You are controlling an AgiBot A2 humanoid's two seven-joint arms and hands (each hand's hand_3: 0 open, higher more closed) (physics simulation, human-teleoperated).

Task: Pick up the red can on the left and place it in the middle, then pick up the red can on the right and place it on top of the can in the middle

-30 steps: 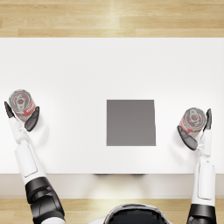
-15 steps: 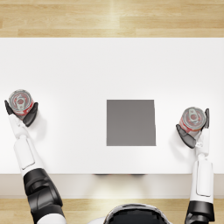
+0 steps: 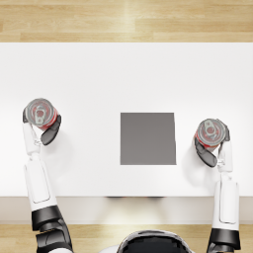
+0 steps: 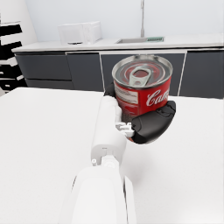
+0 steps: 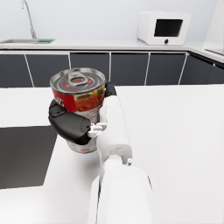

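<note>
We are in a kitchen, a rendered one; behind the white table [image 3: 123,74] runs a long pale countertop [image 5: 109,43] over dark cabinet fronts [image 5: 127,68]; a sink [image 4: 140,40] with a tall faucet [image 4: 142,17] is set into it; a white microwave [image 5: 164,27] stands on the counter; light wooden flooring [image 3: 123,20] lies beyond the table's far edge.

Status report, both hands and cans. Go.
Left hand grips left red can. Right hand grips right red can. Neither can on grey mat yet. Path to mat open.
</note>
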